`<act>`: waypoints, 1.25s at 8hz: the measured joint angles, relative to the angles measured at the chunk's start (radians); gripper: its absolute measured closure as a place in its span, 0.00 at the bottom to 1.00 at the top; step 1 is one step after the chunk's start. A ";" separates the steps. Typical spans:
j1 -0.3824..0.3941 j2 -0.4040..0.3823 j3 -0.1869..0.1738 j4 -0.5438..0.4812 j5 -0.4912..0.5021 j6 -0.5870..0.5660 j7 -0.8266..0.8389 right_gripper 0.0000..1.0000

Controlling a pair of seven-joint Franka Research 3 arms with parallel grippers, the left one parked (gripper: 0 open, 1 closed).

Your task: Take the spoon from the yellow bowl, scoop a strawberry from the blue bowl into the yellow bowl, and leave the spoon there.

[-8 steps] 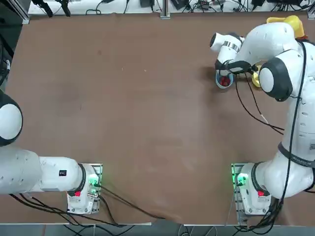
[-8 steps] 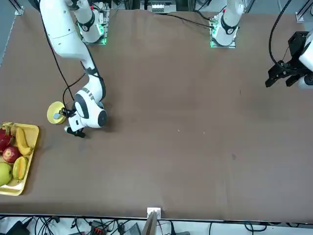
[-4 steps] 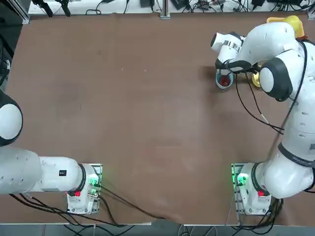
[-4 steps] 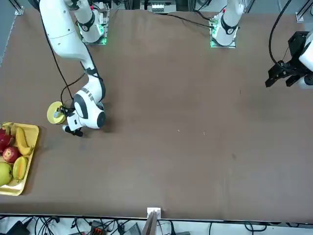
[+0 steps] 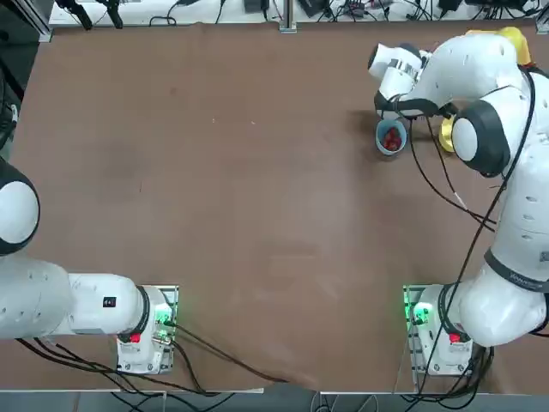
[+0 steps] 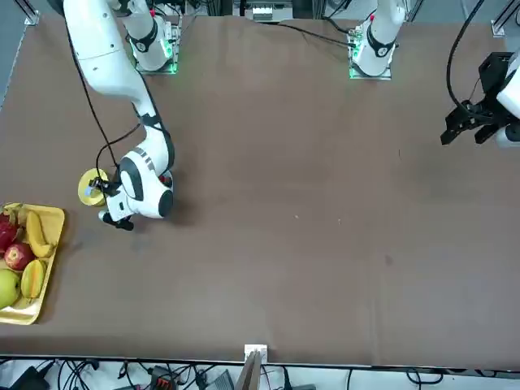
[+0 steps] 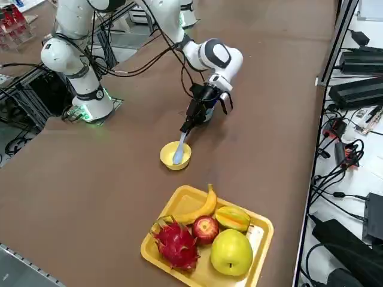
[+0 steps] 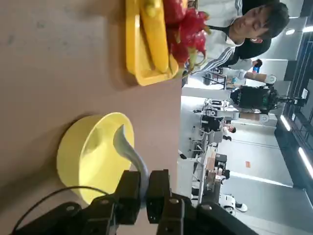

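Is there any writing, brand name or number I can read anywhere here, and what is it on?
None that reads.
Right arm, top view: a small dark marking near its base, too small to read.
Left arm: a small dark square mark, no legible text.
Spoon, yellow bowl, blue bowl, fruit tray: no labels visible.
Right gripper, shut on the spoon: no markings.

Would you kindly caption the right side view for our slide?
Right tool shut on the spoon, its tip in the yellow bowl, blue bowl behind, fruit tray nearby.
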 joint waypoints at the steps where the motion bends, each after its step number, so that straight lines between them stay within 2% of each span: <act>1: 0.001 -0.011 0.001 0.026 0.001 -0.023 -0.029 0.89; 3: 0.009 -0.060 0.006 0.061 0.039 -0.055 -0.105 0.89; 5: 0.037 -0.127 0.008 0.089 0.118 -0.082 -0.199 0.89; 7: 0.060 -0.171 0.009 0.177 0.244 -0.137 -0.269 0.89; 10: 0.104 -0.182 0.009 0.317 0.444 -0.188 -0.262 0.89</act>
